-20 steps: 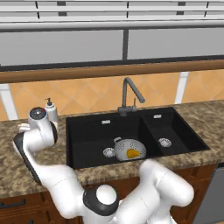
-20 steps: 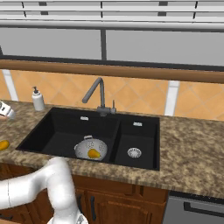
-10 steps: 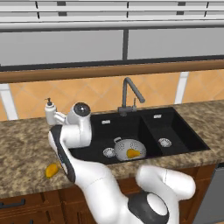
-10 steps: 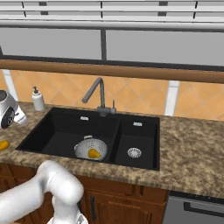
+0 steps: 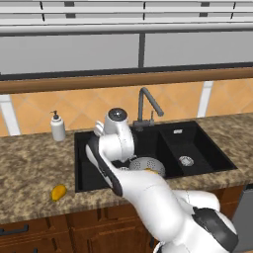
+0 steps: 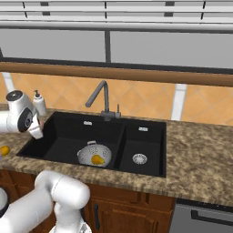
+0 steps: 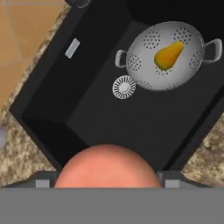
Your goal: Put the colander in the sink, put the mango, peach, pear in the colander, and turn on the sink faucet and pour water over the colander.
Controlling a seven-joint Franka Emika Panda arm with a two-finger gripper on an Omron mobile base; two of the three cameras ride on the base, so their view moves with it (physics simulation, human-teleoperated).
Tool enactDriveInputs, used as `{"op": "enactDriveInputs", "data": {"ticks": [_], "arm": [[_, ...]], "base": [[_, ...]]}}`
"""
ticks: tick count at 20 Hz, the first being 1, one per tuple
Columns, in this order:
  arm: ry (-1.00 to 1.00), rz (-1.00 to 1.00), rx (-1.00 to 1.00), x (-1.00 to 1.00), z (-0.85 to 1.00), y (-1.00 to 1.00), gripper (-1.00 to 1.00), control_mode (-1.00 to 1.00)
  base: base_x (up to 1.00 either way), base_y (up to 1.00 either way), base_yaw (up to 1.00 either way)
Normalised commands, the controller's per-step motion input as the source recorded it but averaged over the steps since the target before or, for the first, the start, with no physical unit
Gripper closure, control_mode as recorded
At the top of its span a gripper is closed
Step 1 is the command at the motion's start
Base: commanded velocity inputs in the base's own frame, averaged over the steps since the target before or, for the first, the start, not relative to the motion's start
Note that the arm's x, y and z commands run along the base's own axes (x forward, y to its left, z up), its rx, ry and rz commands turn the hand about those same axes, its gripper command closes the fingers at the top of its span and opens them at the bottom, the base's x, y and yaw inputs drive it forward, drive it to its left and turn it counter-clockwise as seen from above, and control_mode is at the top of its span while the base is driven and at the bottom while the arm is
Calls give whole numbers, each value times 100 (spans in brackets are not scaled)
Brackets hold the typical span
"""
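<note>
The pinkish peach (image 7: 107, 168) sits between the two dark finger tips of my gripper (image 7: 107, 181), which is shut on it above the near-left part of the black sink (image 7: 87, 105). The grey holed colander (image 7: 144, 61) rests on the floor of the large basin, beside the round drain (image 7: 124, 86), and holds the orange-yellow pear (image 7: 168, 55). From the base views, the colander (image 6: 88, 152) and the pear (image 6: 97, 159) lie below the dark faucet (image 6: 102, 98). A small yellow fruit, likely the mango (image 5: 58, 192), lies on the counter left of the sink (image 5: 89, 173).
A white soap pump bottle (image 5: 58, 127) stands at the back left of the sink. The smaller basin (image 5: 185, 148) with its own drain is on the right. Speckled stone counter (image 5: 29, 168) surrounds the sink, and a tiled wall rises behind the faucet (image 5: 146, 106).
My hand has swung right, from over the left counter to above the sink's large basin, with the peach in it. The colander, pear and counter fruit stayed put.
</note>
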Motion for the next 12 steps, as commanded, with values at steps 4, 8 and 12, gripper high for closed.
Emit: {"op": "enactDriveInputs", "data": {"ticks": [4, 8, 12], "arm": [[3, -45, 3, -1, -8, -90, 100, -100], [0, -56, 7, 26, -17, -55, 100, -100], [0, -52, 8, 50, -26, -24, 100, -100]], "base": [[0, 0, 0], [0, 0, 0], [0, 0, 0]]}}
